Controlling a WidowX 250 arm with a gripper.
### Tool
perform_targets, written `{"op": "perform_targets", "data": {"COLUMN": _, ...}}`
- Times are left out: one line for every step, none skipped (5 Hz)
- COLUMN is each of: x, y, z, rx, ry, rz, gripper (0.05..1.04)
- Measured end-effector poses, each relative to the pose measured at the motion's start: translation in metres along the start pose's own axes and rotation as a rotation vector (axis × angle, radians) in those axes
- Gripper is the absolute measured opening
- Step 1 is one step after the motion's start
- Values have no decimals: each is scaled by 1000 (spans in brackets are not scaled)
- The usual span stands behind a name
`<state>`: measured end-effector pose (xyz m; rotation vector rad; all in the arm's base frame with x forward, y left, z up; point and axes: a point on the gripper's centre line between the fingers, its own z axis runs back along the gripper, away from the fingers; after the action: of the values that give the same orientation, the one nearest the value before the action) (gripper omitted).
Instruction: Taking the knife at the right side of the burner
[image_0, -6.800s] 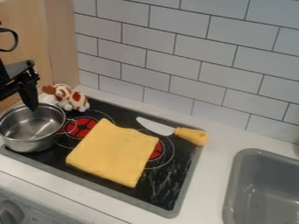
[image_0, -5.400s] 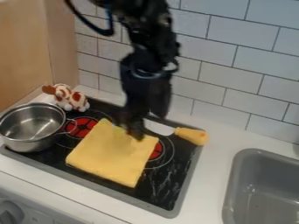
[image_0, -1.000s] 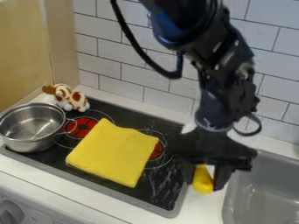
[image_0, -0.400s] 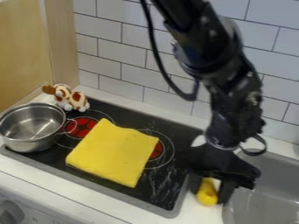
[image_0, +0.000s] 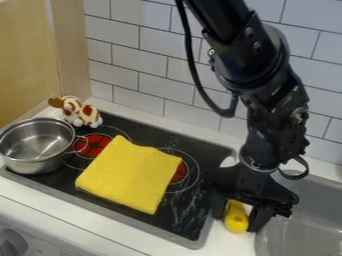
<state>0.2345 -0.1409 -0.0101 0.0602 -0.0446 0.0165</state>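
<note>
My gripper (image_0: 240, 216) is over the strip of counter between the cooktop's right edge and the sink, shut on the knife. The yellow handle (image_0: 236, 218) of the knife sits between its two fingers and points toward the front. Behind the gripper body, a small pale part of the blade (image_0: 229, 161) peeks out; the middle of the knife is hidden. Whether the knife touches the counter I cannot tell. The black cooktop (image_0: 189, 210) has a red burner (image_0: 179, 171) partly covered by a folded yellow cloth (image_0: 130, 175).
A metal pot (image_0: 35, 146) stands at the cooktop's left, with a red burner (image_0: 93, 146) beside it. A spotted plush toy (image_0: 79, 112) sits at the back left corner. The grey sink (image_0: 294, 236) lies right of the gripper, and a tiled wall (image_0: 194, 107) rises behind.
The arm came in from the left and the knife was taken from the cooktop's back right. It has since been turned and moved frontward to the counter strip, with only slight motion lately.
</note>
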Motion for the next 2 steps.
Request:
{"op": "perform_targets", "data": {"x": 0, "y": 0, "z": 0, "rx": 2, "ry": 4, "rz": 3, "gripper": 863}}
{"op": "perform_targets", "data": {"x": -1, "y": 1, "z": 1, "rx": 6, "ry": 9, "rz": 4, "gripper": 863}}
